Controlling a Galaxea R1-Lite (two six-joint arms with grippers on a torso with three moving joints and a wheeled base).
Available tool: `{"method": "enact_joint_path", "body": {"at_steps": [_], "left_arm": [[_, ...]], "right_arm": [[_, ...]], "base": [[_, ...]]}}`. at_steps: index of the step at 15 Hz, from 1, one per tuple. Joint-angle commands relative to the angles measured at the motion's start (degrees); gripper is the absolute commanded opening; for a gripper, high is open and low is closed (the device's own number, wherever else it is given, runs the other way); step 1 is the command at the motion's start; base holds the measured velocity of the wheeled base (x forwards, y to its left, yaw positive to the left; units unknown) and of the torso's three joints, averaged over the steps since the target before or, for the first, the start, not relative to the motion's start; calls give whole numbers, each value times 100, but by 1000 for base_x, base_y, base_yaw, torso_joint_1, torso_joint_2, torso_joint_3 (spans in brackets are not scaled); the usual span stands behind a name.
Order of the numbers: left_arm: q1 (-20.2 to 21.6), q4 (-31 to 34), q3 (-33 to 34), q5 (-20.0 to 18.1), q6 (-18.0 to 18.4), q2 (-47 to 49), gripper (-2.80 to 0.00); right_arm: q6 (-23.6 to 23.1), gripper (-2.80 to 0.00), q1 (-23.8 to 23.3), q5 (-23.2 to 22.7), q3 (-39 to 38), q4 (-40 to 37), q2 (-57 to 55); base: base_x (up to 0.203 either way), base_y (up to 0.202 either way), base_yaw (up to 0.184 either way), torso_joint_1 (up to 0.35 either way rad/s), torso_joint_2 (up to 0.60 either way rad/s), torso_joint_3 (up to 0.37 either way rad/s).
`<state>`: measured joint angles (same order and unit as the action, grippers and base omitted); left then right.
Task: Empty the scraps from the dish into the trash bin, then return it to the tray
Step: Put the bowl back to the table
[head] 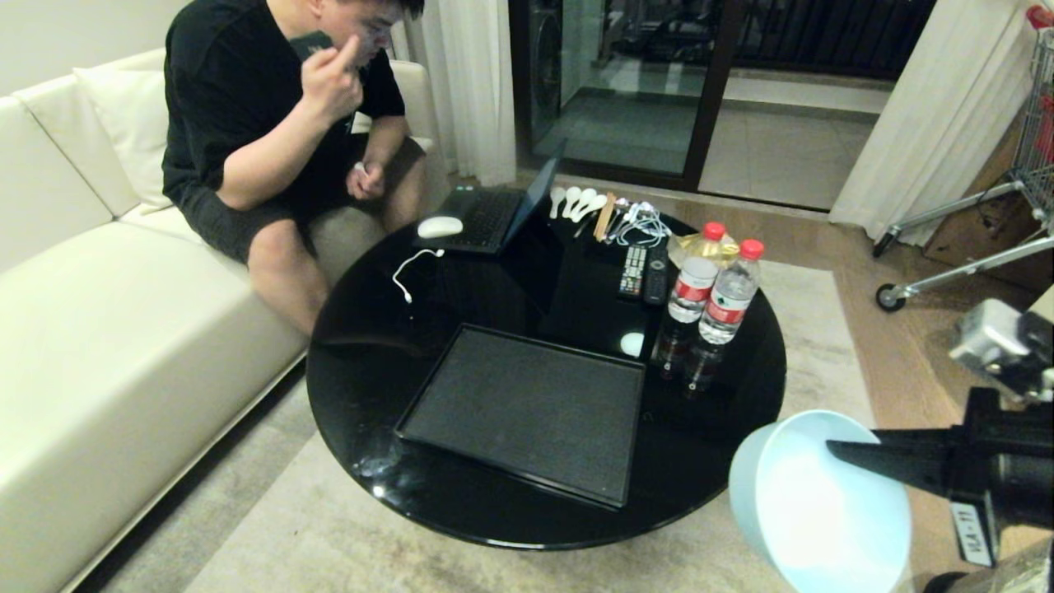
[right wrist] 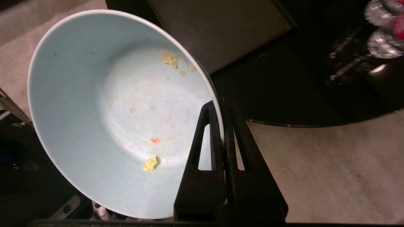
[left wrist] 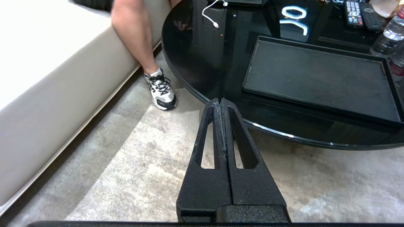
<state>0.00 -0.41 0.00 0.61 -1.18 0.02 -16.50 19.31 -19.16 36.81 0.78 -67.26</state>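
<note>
Sofa and seated person (head: 280, 148) fill our left side, beyond the round black table (head: 379, 346), while our left gripper (left wrist: 222, 104) hangs parked over the carpet just off the table's edge, its jaws pressed together on nothing. At the table's middle lies the tray (head: 527, 408), bare, nothing standing on it. Past it stand two water bottles (head: 712, 292), near the table's right edge.

Farther right, off the table and above the floor, our right gripper (right wrist: 221, 116) is clamped on the rim of the dish (right wrist: 120, 110), which is tipped steeply on its side, its white inside facing the head camera. Only a few small scraps (right wrist: 150, 164) cling to the inside: yellowish crumbs and one orange fleck. No thin orange sticks show in it.

We judge the emptying largely done, though the trash bin itself cannot be made out in any view, so where the contents went is not shown. What remains, by our reading, is to level the dish, carry it leftward over the table and set it down on the tray.
</note>
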Motion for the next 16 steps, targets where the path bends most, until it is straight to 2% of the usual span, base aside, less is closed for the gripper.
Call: {"method": "enact_joint_path", "body": {"at_steps": [1,6,9,14,16], "left_arm": [[0,-2,0,1,-5,-2,-280],[0,-2,0,1,-5,-2,-280],[0,-2,0,1,-5,-2,-280],[0,-2,0,1,-5,-2,-280],[0,-2,0,1,-5,-2,-280]], "right_arm": [[207,-280,396,185,306,38,-994],[1970,-280,1336,1439,1269,8,-2265],[2954,-280,1727,2175,1859,-82,-3036],[4072,-280,2032,2874,2843,-1171,-3997],[4505,-280,2205,3110,3281,-1324,-4375]], "base": [[0,0,0,0,0,0],[0,0,0,0,0,0],[0,0,0,0,0,0],[0,0,0,0,0,0],[0,0,0,0,0,0]]}}
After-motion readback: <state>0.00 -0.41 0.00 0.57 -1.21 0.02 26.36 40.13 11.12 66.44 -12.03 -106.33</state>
